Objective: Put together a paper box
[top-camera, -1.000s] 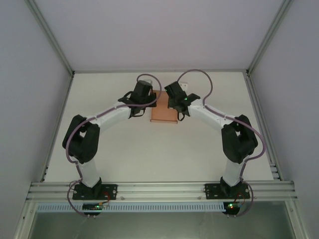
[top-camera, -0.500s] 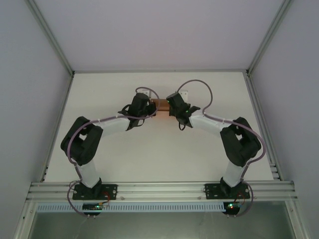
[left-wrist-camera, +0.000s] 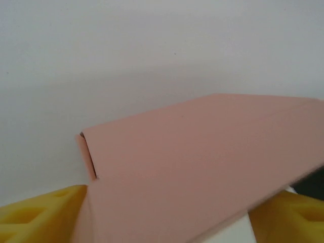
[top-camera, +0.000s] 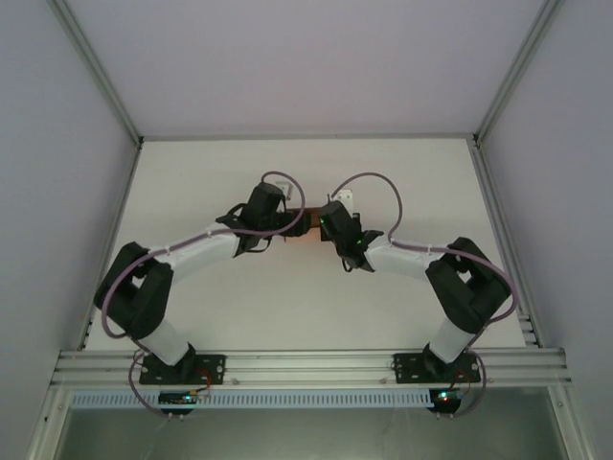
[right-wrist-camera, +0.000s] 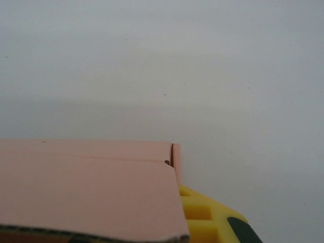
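1. At the middle of the table [top-camera: 192, 192], seen from above, the left gripper [top-camera: 289, 222] and right gripper [top-camera: 327, 223] are on either side of the paper box [top-camera: 308, 230], a thin pink sliver between them.
2. In the left wrist view, the box [left-wrist-camera: 202, 162] fills the lower right, tilted. Yellow fingers [left-wrist-camera: 45, 212] stand open on both sides of it.
3. In the right wrist view, the box [right-wrist-camera: 86, 187] lies at lower left. One yellow finger [right-wrist-camera: 202, 217] touches under its right corner, but I cannot tell if it is gripped.
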Controlling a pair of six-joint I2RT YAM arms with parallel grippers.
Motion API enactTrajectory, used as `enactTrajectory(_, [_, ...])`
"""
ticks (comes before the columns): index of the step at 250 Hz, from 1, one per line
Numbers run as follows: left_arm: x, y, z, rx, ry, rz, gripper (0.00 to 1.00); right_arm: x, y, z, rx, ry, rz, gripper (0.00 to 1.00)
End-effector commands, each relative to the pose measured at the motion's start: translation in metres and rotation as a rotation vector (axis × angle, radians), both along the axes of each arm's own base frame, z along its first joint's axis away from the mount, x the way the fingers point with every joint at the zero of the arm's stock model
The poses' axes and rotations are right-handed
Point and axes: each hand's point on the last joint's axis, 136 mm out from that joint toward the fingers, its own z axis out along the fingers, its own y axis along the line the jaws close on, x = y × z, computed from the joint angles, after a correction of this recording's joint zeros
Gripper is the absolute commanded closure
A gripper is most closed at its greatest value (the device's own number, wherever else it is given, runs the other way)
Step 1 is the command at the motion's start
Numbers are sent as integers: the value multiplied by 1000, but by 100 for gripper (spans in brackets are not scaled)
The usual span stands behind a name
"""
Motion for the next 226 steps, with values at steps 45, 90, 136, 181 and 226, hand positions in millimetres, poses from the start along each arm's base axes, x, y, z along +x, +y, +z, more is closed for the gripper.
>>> enactTrajectory(45, [-7,42,42,-43,67,143,0,-18,5,-18,-50,18,64,98])
enactTrajectory(90, [20,56,21,-187,216,217,1,-21,6,-19,-71,7,73,96])
enactTrajectory(136, [24,33,-11,-273,343,143,8,-25,10,-20,-76,0,88,94])
enactTrajectory(181, [13,20,-43,-334,445,112,25,-30,16,-18,-78,-14,101,89])
enactTrajectory(226, [1,23,-65,-354,492,128,32,-41,16,-22,-83,-11,115,86])
